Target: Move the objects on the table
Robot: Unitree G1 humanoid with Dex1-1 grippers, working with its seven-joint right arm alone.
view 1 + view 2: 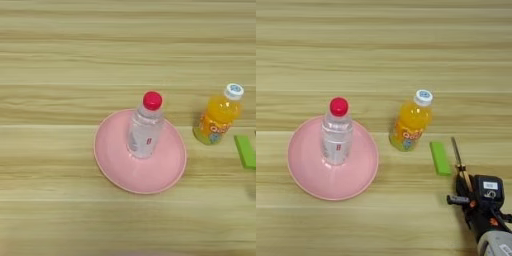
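In the left eye view, the table [60,45] fills the whole picture, with a lot of bare wood along the top and down the left side. A pink plate [112,165] sits near the middle, and a clear bottle with a red cap [146,129] stands on it. To the right, off the plate, stands an orange juice bottle [219,117] with a white cap. The green block [246,151] lies flat at the right edge, partly cut off by it. No arm shows in this view. In the right eye view, the plate is at the left and its rim stays inside the picture. The whole green block [440,158] shows here, just right of the juice bottle, with a small gap between them. The screwdriver [460,161] is just right of the block, with its thin metal end pointing toward the far side of the table and its yellow-and-black handle going into the claw [465,187]. The claw is closed around that handle. It comes up from the bottom right corner. There is open wood above the screwdriver and along the bottom between the plate and the claw.
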